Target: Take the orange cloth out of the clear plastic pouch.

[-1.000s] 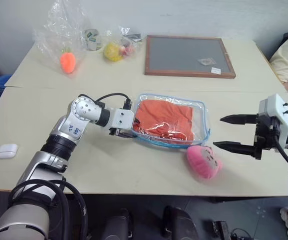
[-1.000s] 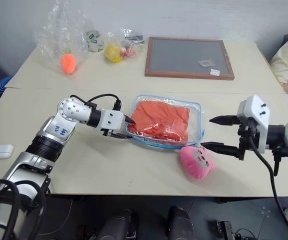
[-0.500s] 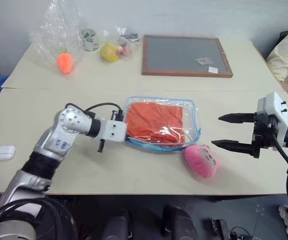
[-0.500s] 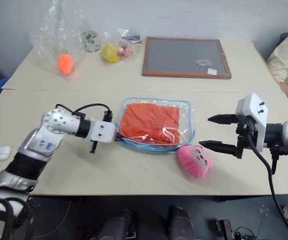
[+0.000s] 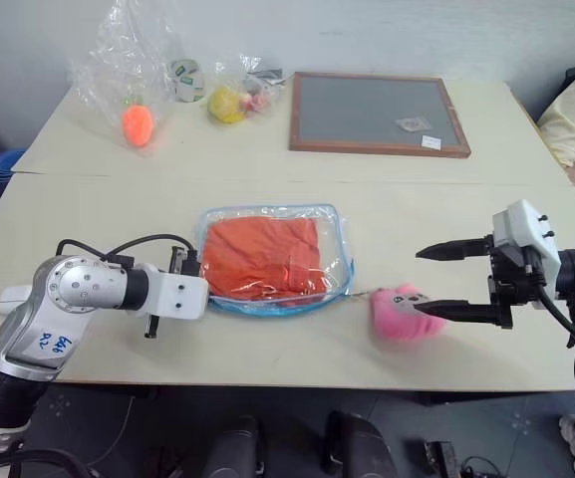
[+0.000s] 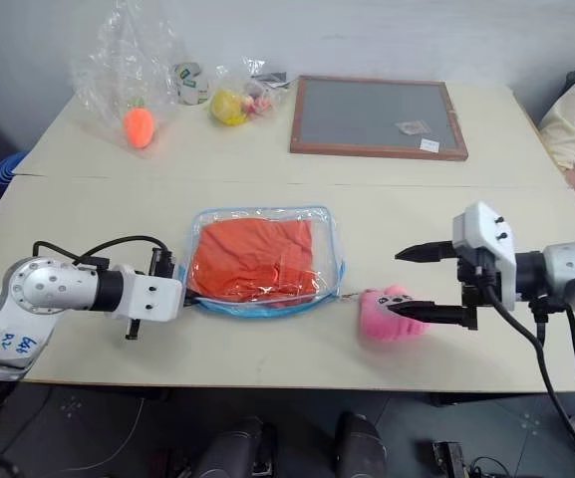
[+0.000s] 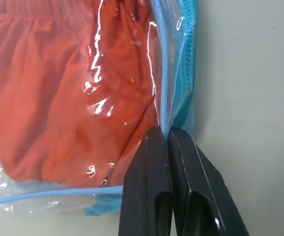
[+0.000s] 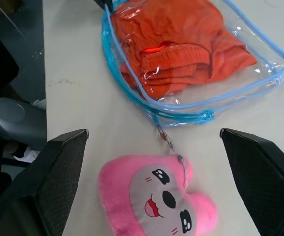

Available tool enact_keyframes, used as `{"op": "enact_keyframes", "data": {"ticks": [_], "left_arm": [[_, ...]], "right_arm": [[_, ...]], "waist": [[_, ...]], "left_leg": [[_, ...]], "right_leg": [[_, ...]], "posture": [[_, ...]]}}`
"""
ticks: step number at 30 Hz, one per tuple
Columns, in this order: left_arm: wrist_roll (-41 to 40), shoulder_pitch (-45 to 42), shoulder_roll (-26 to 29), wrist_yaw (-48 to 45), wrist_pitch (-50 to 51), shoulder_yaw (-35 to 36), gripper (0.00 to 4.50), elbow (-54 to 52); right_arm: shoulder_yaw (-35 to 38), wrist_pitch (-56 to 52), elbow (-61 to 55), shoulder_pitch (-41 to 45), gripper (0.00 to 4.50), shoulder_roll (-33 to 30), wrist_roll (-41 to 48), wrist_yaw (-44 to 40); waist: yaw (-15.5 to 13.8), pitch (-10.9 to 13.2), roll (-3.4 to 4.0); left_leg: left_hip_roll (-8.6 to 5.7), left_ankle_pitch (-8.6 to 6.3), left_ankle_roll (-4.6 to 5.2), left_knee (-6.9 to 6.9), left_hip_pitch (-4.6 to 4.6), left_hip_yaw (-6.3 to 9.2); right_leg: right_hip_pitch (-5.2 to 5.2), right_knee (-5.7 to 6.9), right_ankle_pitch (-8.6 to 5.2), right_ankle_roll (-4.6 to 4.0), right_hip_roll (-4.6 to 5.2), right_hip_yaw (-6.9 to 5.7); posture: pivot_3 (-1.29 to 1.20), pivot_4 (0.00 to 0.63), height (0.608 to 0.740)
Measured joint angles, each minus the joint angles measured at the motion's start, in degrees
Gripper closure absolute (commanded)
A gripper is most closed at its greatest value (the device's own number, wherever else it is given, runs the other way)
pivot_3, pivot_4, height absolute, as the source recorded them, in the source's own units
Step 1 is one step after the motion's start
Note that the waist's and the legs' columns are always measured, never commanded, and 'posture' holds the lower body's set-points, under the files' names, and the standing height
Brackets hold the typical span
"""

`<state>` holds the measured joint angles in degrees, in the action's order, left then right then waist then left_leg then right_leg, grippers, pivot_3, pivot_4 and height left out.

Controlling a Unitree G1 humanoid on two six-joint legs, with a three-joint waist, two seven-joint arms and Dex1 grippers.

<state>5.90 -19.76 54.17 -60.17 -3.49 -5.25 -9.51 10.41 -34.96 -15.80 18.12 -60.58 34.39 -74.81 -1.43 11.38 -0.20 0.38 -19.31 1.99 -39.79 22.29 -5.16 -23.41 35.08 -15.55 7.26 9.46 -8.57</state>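
Cloth (image 5: pixel 260 257) lies bunched inside the pouch (image 5: pixel 332 221), which rests flat near the front of the table (image 5: pixel 267 169). The blue trim runs around the pouch edge.

The left gripper (image 7: pixel 168 139) is pinched tight on the pouch edge at the trim, on the side toward the robot's left. The right gripper (image 6: pixel 405 282) has its fingers spread wide and holds nothing. It hangs on the other side of the pouch, with one finger over the pink plush (image 6: pixel 387 312). The plush is joined to the pouch by a thin chain (image 8: pixel 165 138), as the right wrist view shows.

The step in hand seems to be dragging the pouch toward the robot's left. To do it well, the left gripper should hold the edge firmly and low to the table, so the pouch slides along with it. The right gripper should come to the plush and grip it. The plush is on the zipper pull, so the approach should aim for it.

Handwritten blue marks show on the left arm (image 5: pixel 53 344), but I cannot read them for sure. No brand is readable on the pouch.
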Motion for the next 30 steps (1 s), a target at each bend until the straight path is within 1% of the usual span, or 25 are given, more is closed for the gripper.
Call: {"op": "enact_keyframes", "data": {"ticks": [2, 5, 9, 10, 13, 15, 17, 18, 21, 23, 24, 25, 26, 29, 30], "left_arm": [[0.7, -1.9, -0.2, 1.8, -8.1, -0.3, 4.48, 6.5], [0.9, -4.7, -0.4, 3.0, -16.6, -0.2, 4.48, 13.7], [0.6, -5.2, -0.8, 2.9, -20.9, -0.4, 4.48, 17.1], [0.6, -5.2, -0.8, 2.9, -20.9, -0.4, 4.28, 17.1], [-3.5, -3.3, -0.7, 1.0, -13.9, 0.5, 3.58, 13.8], [-6.4, -0.5, 0.1, -0.3, -10.0, 1.3, 3.01, 9.3], [-8.7, 3.6, 1.8, -1.4, -6.5, 3.0, 2.34, 4.2], [-9.4, 5.2, 2.4, -1.6, -4.9, 4.1, 2.09, 2.1], [-13.0, 10.4, 3.7, -1.2, 2.2, 9.7, 1.16, -5.5], [-19.5, 13.1, 4.0, -0.6, 11.4, 15.1, 0.55, -11.2], [-27.6, 14.3, 4.8, -0.4, 20.5, 19.7, 0.55, -15.5], [-31.1, 14.3, 5.5, -0.3, 24.0, 22.2, 0.55, -17.3], [-38.3, 14.4, 6.8, 0.0, 30.8, 26.4, 0.55, -20.2], [-51.4, 14.9, 10.0, -0.5, 42.0, 33.9, 0.55, -25.5], [-54.1, 14.8, 10.1, -0.3, 44.1, 34.9, 0.51, -26.6]], "right_arm": [[-1.3, 0.4, 1.4, 1.7, 0.00, 0.0, -0.4, -0.8], [-2.1, 1.4, 3.2, 3.9, 0.00, 0.0, -1.1, -1.7], [-3.6, 2.4, 4.6, 4.6, 0.00, 0.0, -1.5, -2.6], [-3.6, 2.5, 4.8, 4.6, 0.00, 0.0, -1.7, -2.7], [-3.7, 3.0, 5.2, 4.9, 0.00, 0.0, -1.8, -3.2], [-3.7, 3.5, 5.5, 4.9, 0.00, 0.0, -1.8, -3.4], [-3.7, 3.6, 6.0, 4.2, 0.00, 0.0, -1.8, -3.4], [-3.7, 3.6, 6.2, 3.7, 0.00, 0.0, -1.9, -3.4], [-3.6, 3.8, 7.4, 1.6, 0.00, 0.0, -2.6, -3.4], [-3.6, 4.5, 8.7, 0.2, 0.00, 0.0, -3.6, -3.3], [-3.6, 5.2, 10.2, -1.0, 0.00, 0.0, -4.5, -3.2], [-3.6, 5.3, 11.2, -1.6, 0.00, 0.0, -5.1, -3.2], [-3.9, 6.0, 12.8, -1.9, 0.00, 0.0, -6.0, -3.1], [-5.7, 7.7, 17.3, -2.0, 0.00, 0.8, -8.8, -2.5], [-6.4, 8.3, 18.6, -2.1, 0.18, 1.4, -9.8, -2.5]], "waist": [[0.1, 0.0, 0.00], [0.2, 0.0, 0.00], [0.1, 0.0, 0.00], [0.1, 0.0, 0.00], [0.2, 0.0, 0.00], [0.2, 0.0, 0.00], [0.3, 0.0, 0.00], [0.3, 0.0, 0.00], [0.3, 0.0, 0.01], [0.1, 0.0, 0.00], [0.0, 0.0, -0.02], [0.0, 0.0, -0.03], [0.0, 0.0, -0.02], [0.3, 0.0, 0.02], [0.3, 0.0, 0.10]], "left_leg": [[0.00, -0.01, 0.00, 0.00, 0.00, -0.02], [0.00, -0.01, 0.00, 0.00, 0.00, -0.04], [-0.02, -0.03, 0.01, 0.00, 0.02, -0.11], [-0.02, -0.03, 0.01, 0.00, 0.02, -0.13], [0.01, -0.03, 0.01, 0.00, 0.02, -0.11], [0.03, -0.03, 0.01, 0.00, 0.02, -0.09], [0.06, -0.04, -0.01, 0.01, -0.02, -0.08], [0.07, -0.04, -0.01, 0.01, 0.00, -0.08], [0.08, -0.05, -0.01, 0.00, -0.02, -0.09], [0.08, -0.06, 0.01, -0.02, 0.00, -0.07], [0.10, -0.08, 0.02, -0.09, 0.00, -0.01], [0.11, -0.09, 0.01, -0.13, 0.01, 0.02], [0.11, -0.09, 0.01, -0.16, -0.01, 0.00], [0.15, -0.12, -0.05, -0.14, -0.17, -0.03], [0.15, -0.12, -0.06, -0.14, -0.17, -0.05]], "right_leg": [[-0.02, 0.01, 0.00, -0.01, 0.00, 0.01], [-0.03, 0.00, 0.00, -0.01, 0.00, 0.01], [-0.03, -0.01, 0.01, 0.00, 0.00, 0.00], [-0.03, 0.00, 0.01, 0.00, 0.00, 0.00], [-0.03, 0.00, 0.01, 0.00, 0.00, 0.00], [-0.04, -0.02, 0.01, 0.00, 0.00, 0.02], [-0.02, -0.01, 0.00, 0.00, -0.01, 0.04], [-0.04, -0.02, 0.01, 0.00, -0.02, 0.03], [-0.02, 0.00, 0.00, 0.00, -0.02, 0.08], [-0.01, -0.02, 0.01, 0.00, -0.02, 0.08], [0.00, 0.00, 0.01, 0.00, -0.02, 0.09], [0.04, -0.01, 0.01, 0.00, -0.01, 0.06], [0.04, 0.01, 0.01, 0.00, -0.01, 0.11], [0.12, 0.02, 0.00, 0.00, -0.08, 0.14], [0.12, 0.02, 0.00, 0.00, -0.10, 0.15]], "posture": [[0.00, 0.150, 0.740], [0.00, 0.150, 0.740], [0.00, 0.150, 0.740], [0.00, 0.150, 0.740], [0.00, 0.150, 0.740], [0.00, 0.150, 0.740], [0.00, 0.150, 0.740], [0.00, 0.150, 0.740], [0.00, 0.150, 0.740], [0.00, 0.150, 0.740], [0.00, 0.150, 0.740], [0.00, 0.150, 0.740], [0.00, 0.150, 0.740], [0.00, 0.150, 0.740], [0.00, 0.150, 0.740]]}}
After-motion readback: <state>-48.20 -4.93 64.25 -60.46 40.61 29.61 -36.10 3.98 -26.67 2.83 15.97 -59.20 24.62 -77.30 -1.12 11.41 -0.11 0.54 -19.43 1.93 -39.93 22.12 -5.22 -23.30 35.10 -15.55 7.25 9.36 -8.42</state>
